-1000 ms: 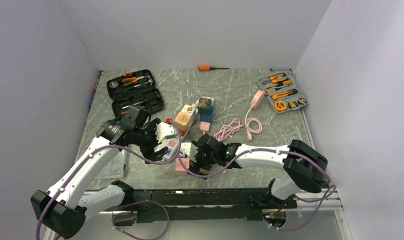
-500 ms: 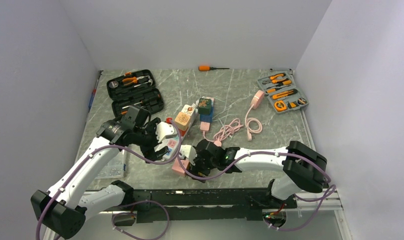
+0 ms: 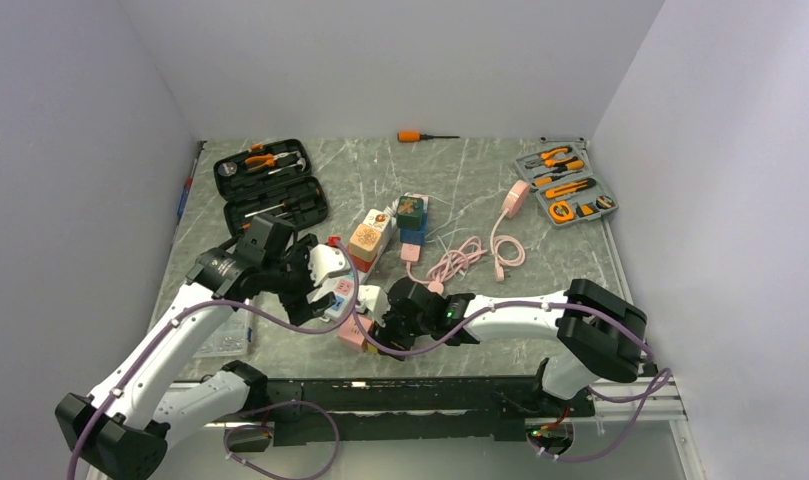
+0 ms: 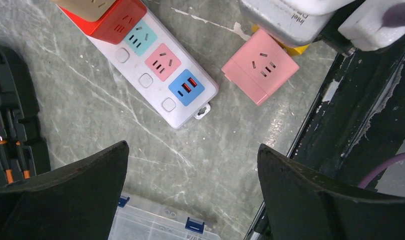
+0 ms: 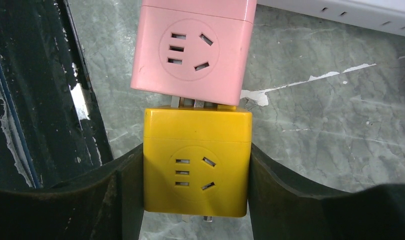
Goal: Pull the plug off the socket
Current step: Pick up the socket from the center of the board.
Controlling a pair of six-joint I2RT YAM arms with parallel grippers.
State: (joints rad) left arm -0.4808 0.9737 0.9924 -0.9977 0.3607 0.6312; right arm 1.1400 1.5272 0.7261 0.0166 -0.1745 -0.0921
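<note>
The plug (image 5: 197, 162), low in the right wrist view, is bright yellow, and the socket (image 5: 192, 50) above it is soft pink. In the upper left of the left wrist view, the power strip (image 4: 140, 82) is white with teal, pink and blue outlets and has a red block (image 4: 115, 22) on it. The table (image 3: 480, 190) is grey-green, veined white like marble. The tool case (image 3: 270, 185) at upper left is black with orange handles, and the cable (image 3: 458, 262) mid-frame is pink.

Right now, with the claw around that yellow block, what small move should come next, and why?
Probably pull the yellow cube straight back from the pink cube. The right gripper presses both its sides, and metal prongs show in the gap between the cubes, so it seems gripped but not yet unplugged.
</note>
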